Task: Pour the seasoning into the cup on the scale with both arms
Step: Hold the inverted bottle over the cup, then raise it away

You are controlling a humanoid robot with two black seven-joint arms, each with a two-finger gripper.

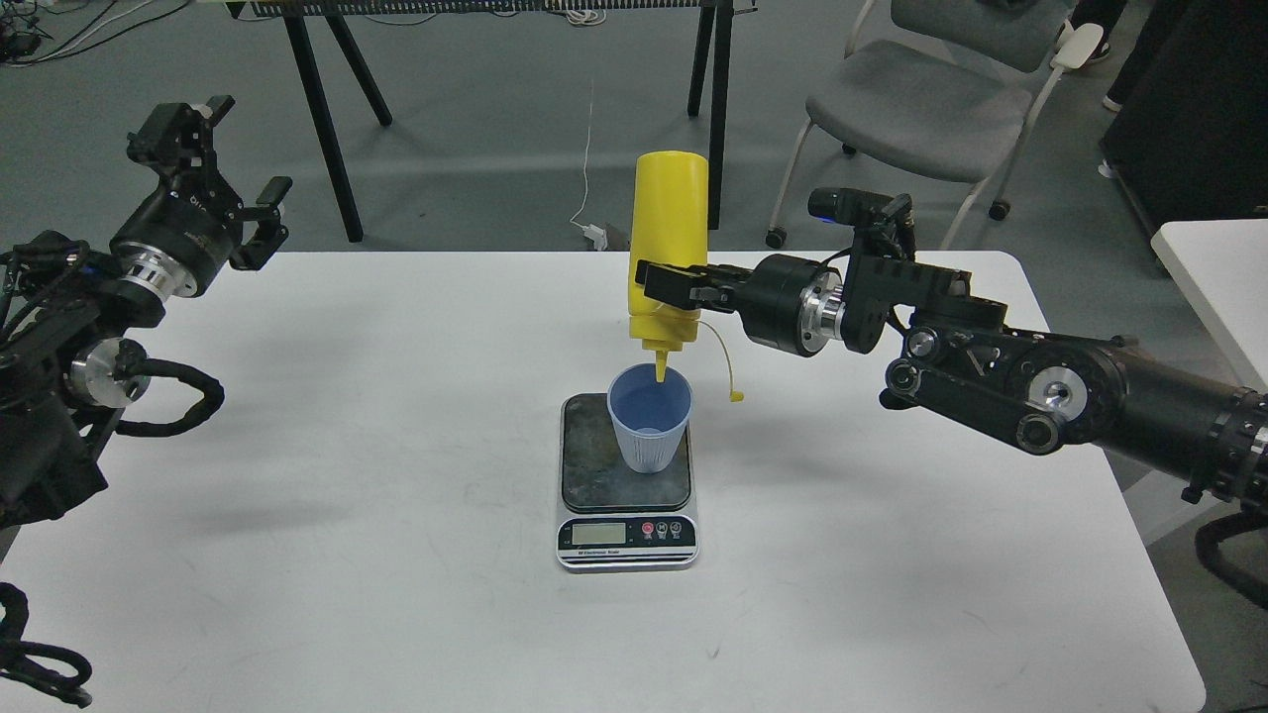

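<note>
The yellow seasoning bottle is held upside down in my right gripper, which is shut on its lower body. Its cone nozzle points straight down just above the rim of the light blue ribbed cup. The loose cap tab hangs on a thin strap to the right of the nozzle. The cup stands upright on the dark platform of the scale, whose display faces me. My left gripper is open and empty, raised at the table's far left edge, far from the cup.
The white table carries only the scale. Black table legs and a grey chair stand beyond its far edge. A second white table corner is at the right.
</note>
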